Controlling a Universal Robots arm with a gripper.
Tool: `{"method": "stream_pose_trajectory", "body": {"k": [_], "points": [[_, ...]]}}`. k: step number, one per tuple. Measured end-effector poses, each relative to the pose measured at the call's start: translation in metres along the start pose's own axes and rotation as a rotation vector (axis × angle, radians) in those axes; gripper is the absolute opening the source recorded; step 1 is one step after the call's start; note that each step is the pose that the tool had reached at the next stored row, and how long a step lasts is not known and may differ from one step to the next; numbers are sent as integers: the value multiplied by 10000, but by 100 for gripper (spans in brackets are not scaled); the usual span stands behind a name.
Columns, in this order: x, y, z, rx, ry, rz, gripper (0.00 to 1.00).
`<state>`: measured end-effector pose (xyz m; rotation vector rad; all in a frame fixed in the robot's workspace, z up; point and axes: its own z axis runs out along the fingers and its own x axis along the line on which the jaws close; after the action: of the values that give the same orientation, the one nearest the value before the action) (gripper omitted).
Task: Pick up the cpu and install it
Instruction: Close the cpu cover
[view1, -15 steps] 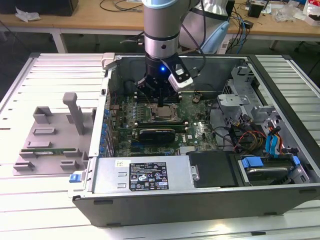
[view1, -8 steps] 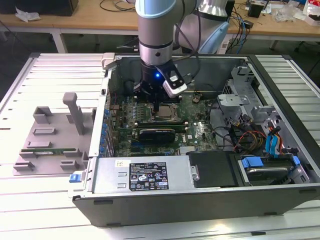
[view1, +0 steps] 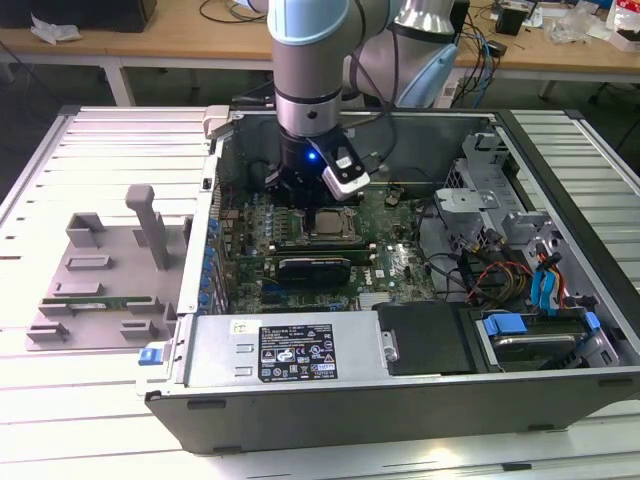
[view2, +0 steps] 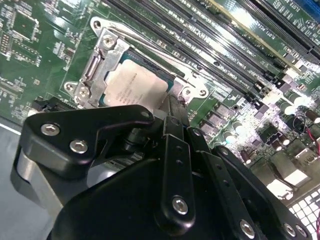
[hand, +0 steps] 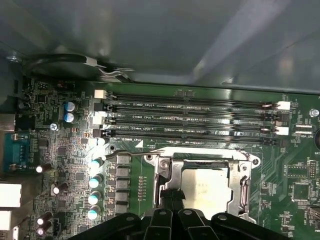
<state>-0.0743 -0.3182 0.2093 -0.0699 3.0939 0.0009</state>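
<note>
Claw low over the socket, cpu lying flat just under its tip.

Exterior view: my claw (view1: 303, 207) reaches into the case (view1: 420, 410), right above the cpu (view1: 328, 222), mid-board towards the far wall. Second wrist view: the claw (view2: 172, 106) is at the cpu's (view2: 132, 86) near edge; whether they touch, I can't say. First wrist view: the cpu (hand: 206, 187) sits square in the socket (hand: 162, 172). The claw is shut, with nothing in it.
</note>
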Motion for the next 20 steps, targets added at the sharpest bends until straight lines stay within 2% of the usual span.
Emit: {"method": "stream_pose_trajectory", "body": {"k": [3, 9, 11, 13, 17, 20], "points": [[6, 0, 50, 1, 0, 0, 11], [7, 0, 57, 1, 0, 0, 11], [5, 1, 45, -7, -6, 1, 11], [4, 0, 3, -1, -1, 0, 11], [4, 0, 3, -6, -2, -3, 11], [4, 1, 9, -25, -2, -188, 11]]}}
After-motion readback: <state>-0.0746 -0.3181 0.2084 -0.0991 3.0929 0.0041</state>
